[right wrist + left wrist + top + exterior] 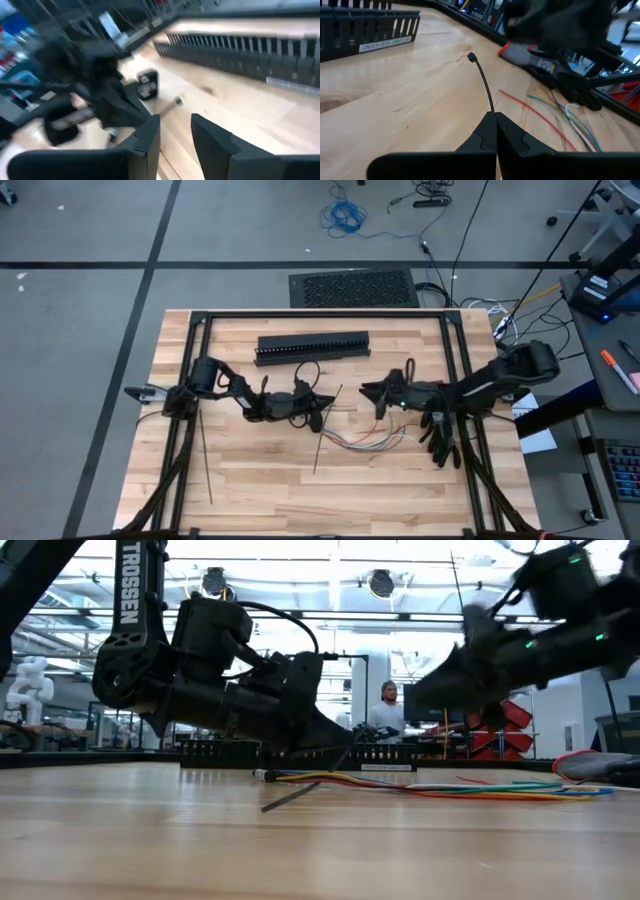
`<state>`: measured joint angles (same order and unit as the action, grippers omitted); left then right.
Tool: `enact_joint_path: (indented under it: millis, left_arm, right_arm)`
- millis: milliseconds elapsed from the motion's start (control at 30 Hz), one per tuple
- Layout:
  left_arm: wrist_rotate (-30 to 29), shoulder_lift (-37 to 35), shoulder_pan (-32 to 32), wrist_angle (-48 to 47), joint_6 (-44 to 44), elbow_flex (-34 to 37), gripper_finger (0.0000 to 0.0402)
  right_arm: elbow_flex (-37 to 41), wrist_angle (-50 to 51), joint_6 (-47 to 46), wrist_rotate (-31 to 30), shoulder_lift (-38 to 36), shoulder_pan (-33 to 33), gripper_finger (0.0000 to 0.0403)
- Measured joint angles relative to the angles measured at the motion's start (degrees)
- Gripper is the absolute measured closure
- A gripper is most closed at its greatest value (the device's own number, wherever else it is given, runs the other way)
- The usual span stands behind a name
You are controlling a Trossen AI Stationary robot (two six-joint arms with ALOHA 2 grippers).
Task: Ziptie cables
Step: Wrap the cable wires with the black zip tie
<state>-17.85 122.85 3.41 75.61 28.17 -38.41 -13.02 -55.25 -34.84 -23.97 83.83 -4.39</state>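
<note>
Landmark: the black slotted duct (pixel 311 348) lies across the far part of the wooden table (pixel 250 490); every place below is given from it.
Left gripper (pixel 495 116): you find it on the arms' side of the duct, near the duct's middle. Its fingers are pressed together and pinch a thin dark ziptie (pixel 482 80).
Held ziptie: the head end sticks out past the fingertips and is lifted toward the duct, while the tail slants down to the wood. This grip probably keeps the head free so that the tail can be fed round the wires.
Right gripper (pixel 175 120): it hovers off the duct's right end, facing the left gripper. Its fingers stand spread with nothing between them, which reads as getting ready to take the strip or the wires.
Cables (pixel 372 443): the task's wires lie flat on the table, farther from the duct than both grippers and below its right end. Neither gripper touches them and no strip is round them.
Spare ziptie (pixel 206 455): it lies alone, well off the duct's left end, out of the working area.
Count: 2 zipties, 1 held and 1 lying; 1 loose bundle of wires, whose strands you cannot count exactly; 1 duct; 2 grippers.
Stage, as judged: the tie is picked up and the wrapping is not yet begun.
</note>
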Motion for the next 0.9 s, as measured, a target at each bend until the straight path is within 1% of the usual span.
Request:
enact_joint_path:
  millis: [100,233,367,433,700,800,900]
  left_arm:
    - [0.00,0.00,0.01,0.49,-0.03,0.00,0.0402]
    - [-0.02,0.00,0.01,0.51,-0.03,0.00,0.0402]
    - [-0.03,0.00,0.01,0.75,-0.26,0.00,0.0402]
    - [-0.07,0.00,0.01,1.35,-1.56,0.00,0.0402]
    - [-1.32,-0.02,-0.01,2.73,-1.92,0.00,0.0402]
    - [-1.69,-0.02,-0.01,3.10,-2.06,0.00,0.0402]
    - [-2.01,-0.02,-0.01,3.31,-2.08,0.00,0.0402]
  right_arm:
    - [-4.37,1.92,0.15,0.98,5.19,0.64,0.0284]
    - [-10.43,1.87,1.73,7.29,10.96,2.39,0.0278]
    - [-13.36,2.35,1.82,10.34,14.56,3.70,0.0282]
    - [-13.51,2.50,1.60,10.43,15.14,3.74,0.0286]
    - [-13.37,2.35,1.86,10.49,14.45,3.65,0.0293]
    - [-13.37,3.87,1.73,10.32,14.45,3.65,0.0293]
    - [-13.33,6.09,1.67,8.75,14.45,3.65,0.0293]
